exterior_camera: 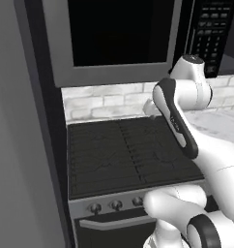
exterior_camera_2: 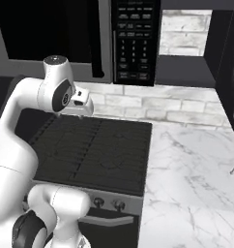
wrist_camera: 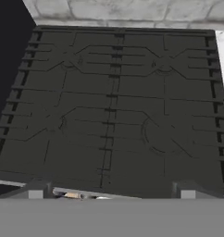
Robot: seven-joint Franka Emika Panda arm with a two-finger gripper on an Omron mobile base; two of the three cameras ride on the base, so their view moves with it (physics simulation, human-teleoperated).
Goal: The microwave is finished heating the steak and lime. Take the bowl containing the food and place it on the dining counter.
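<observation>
1. The gripper (wrist_camera: 111,194) hangs over the stove (wrist_camera: 114,111) with its two dark finger tips (wrist_camera: 36,193) spread wide apart and nothing between them; the hand view looks straight down onto the black cast-iron grates.
2. The white arm (exterior_camera: 179,121) folds up above the front edge of the cooktop, its wrist turned toward the back wall of pale brick tile (exterior_camera_2: 153,104).
3. The microwave (exterior_camera: 119,34) is mounted above the stove, its big dark glass door apparently shut, with the black keypad panel (exterior_camera_2: 133,41) on its right side.
4. Through the dark glass, the bowl, steak and lime cannot be made out; by the task they are presumably inside.
5. To the stove's right runs a white marble counter (exterior_camera_2: 186,179).
6. Judged from this, the job is at its opening step: the door has yet to be opened and nothing has been fetched.
7. The next move likely calls for raising the open hand to the door's edge or handle and swinging it clear before reaching in for the bowl.
</observation>
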